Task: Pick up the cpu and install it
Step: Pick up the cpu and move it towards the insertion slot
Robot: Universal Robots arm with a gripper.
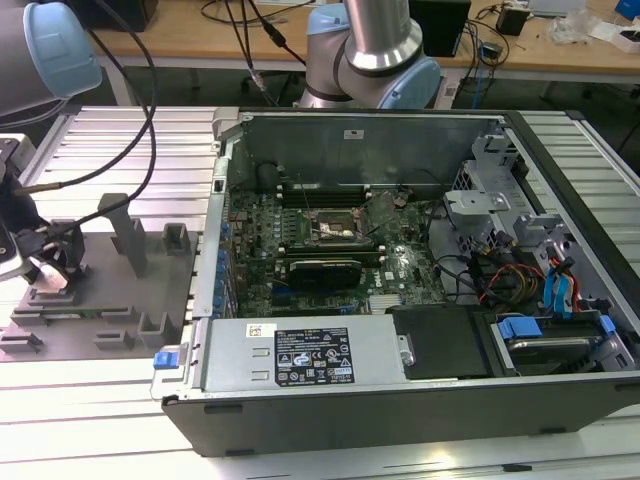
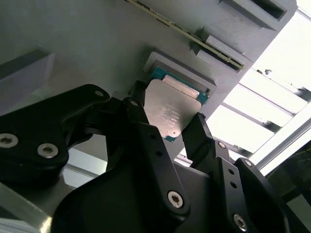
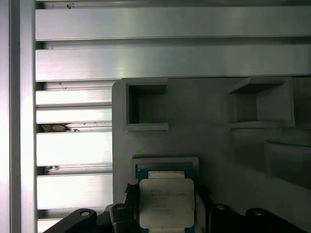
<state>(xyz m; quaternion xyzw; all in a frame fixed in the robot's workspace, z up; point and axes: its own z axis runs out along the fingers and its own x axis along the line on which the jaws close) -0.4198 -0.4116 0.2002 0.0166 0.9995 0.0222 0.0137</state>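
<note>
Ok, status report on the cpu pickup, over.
Gripper astride the cpu, grip unconfirmed. Cpu in its pocket on the grey tray. Nothing seen blocking the cpu.

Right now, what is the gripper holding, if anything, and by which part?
The cpu, pinched by the gripper at two opposite edges, at its pocket in the tray.

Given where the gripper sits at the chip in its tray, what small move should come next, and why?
Probably a short, straight lift. The gripper straddles the small silvery-grey square cpu, which lies flat in its raised pocket on the grey moulded tray. Rising squarely should clear the pocket's rim without tilting the chip.
</note>
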